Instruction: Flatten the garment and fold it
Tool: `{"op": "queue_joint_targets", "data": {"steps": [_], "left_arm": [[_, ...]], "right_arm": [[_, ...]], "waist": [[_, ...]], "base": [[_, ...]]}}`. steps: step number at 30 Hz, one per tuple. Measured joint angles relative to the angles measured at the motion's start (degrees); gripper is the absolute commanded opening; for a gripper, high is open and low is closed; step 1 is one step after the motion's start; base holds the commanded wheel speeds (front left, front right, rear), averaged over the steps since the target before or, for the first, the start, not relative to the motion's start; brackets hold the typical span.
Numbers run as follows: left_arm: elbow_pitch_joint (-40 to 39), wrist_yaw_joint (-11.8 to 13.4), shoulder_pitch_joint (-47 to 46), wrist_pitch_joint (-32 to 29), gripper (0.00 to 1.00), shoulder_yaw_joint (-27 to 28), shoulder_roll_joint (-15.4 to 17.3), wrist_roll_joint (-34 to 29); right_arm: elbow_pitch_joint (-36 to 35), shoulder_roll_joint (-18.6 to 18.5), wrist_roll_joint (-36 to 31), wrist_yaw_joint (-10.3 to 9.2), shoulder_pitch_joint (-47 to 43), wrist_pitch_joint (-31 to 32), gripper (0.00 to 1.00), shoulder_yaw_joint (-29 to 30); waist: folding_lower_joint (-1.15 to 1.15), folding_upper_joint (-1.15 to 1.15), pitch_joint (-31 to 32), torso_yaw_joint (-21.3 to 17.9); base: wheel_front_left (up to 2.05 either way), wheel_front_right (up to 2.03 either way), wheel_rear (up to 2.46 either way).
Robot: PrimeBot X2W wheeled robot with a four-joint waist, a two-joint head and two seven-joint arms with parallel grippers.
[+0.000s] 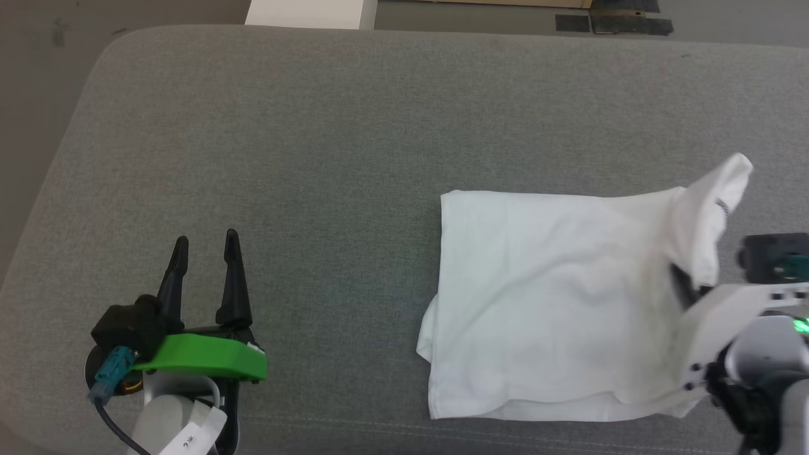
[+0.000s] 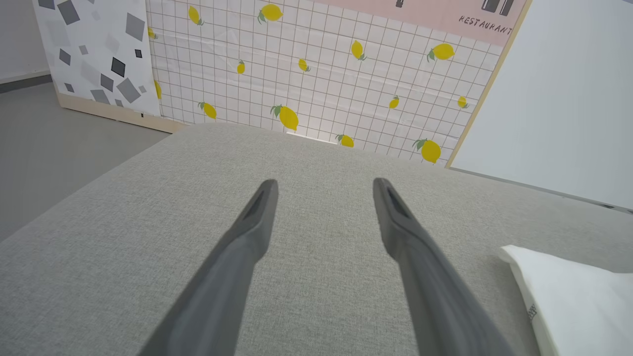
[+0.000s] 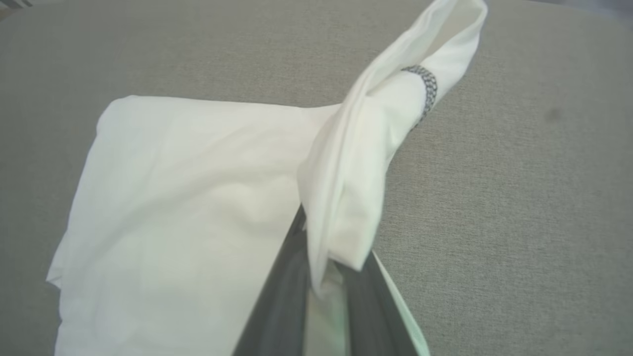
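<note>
Grey woven fabric covers the desk, which has rounded corners. In the left wrist view, a speckled panel, a lemon-print grid panel and a plain white board stand beyond its far edge. In the head view, a white box sits past the far edge. Its contents cannot be seen.

1. Left gripper: positioned at the lower left of the head view, over bare desk fabric.
   - Fingers are spread wide, with a clear gap between the tips. The left wrist view confirms this spread.
   - Nothing is between the fingers and no cloth is in contact.
   - A green housing and a teal connector sit behind the fingers.

2. Garment: a white T-shirt located on the right half of the desk, well apart from the left gripper.
   - It lies as a roughly rectangular folded stack. The left edge is straight, and layered edges show at the near left corner.
   - Its far left corner shows at the lower right of the left wrist view.
   - The right-hand portion is raised off the desk into a standing fold.
   - Dark zigzag stitching is visible on the raised part.

3. Right gripper: positioned at the right edge of the head view, at the right side of the garment.
   - In the right wrist view, the two dark fingers are pressed close together, pinching the raised fold.
   - The cloth drapes over the fingertips and hides them.
   - A green light glows on the wrist.
</note>
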State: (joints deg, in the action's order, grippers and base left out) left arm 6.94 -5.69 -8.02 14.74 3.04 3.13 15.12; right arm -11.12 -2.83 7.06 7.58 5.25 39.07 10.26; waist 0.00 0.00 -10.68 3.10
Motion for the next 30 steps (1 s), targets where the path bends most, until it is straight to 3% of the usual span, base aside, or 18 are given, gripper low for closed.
{"op": "queue_joint_targets", "data": {"steps": [4, 6, 10, 21, 22, 24, 30], "left_arm": [[0.0, -0.1, 0.0, 0.0, 1.0, -0.1, 0.0, 0.0], [0.0, -0.1, -0.1, 0.0, 1.0, -0.7, 0.0, 0.0], [0.0, -0.2, -0.6, 0.0, 1.0, -1.8, 0.0, 0.0], [0.0, 0.0, -2.3, 0.0, 1.0, -2.9, -0.1, 0.6], [0.0, 0.0, -2.4, 0.0, 1.0, -2.9, -0.1, 0.6], [0.0, 0.2, -2.4, 0.0, 1.0, -3.1, -0.1, 0.6], [-0.4, 0.6, -2.3, 0.0, 1.0, -3.3, -0.1, 0.6]], "right_arm": [[-4.9, -0.1, -4.1, 0.0, -0.4, 2.4, 0.0, -11.2], [-3.3, -0.3, -6.0, 0.0, 1.2, 3.6, 0.0, -19.0], [2.1, -0.4, -6.3, 0.0, 5.9, 3.8, 0.0, -26.2], [21.3, -0.2, -1.9, 0.0, 15.0, 3.2, 0.0, -32.1], [22.3, -0.2, -1.0, 0.0, 15.3, 3.2, 0.21, -32.2], [24.1, -0.2, 0.5, 0.0, 16.1, 2.7, 1.0, -32.8], [23.0, -0.1, 5.1, 0.0, 16.4, -1.3, 1.0, -33.4]], "waist": [[0.0, 0.0, -0.2, 0.3], [0.0, 0.0, -0.7, 0.6], [0.0, 0.0, -1.6, 1.4], [0.01, 0.0, -4.9, 4.3], [0.01, 0.0, -5.1, 4.5], [0.01, 0.0, -5.3, 4.9], [0.01, 0.0, -4.8, 4.5]], "base": [[0.0, 0.0, 0.0], [0.0, 0.0, 0.0], [0.0, 0.0, 0.0], [0.0, 0.0, 0.0], [0.0, 0.0, 0.0], [0.0, 0.0, 0.0], [0.0, 0.0, 0.0]]}}
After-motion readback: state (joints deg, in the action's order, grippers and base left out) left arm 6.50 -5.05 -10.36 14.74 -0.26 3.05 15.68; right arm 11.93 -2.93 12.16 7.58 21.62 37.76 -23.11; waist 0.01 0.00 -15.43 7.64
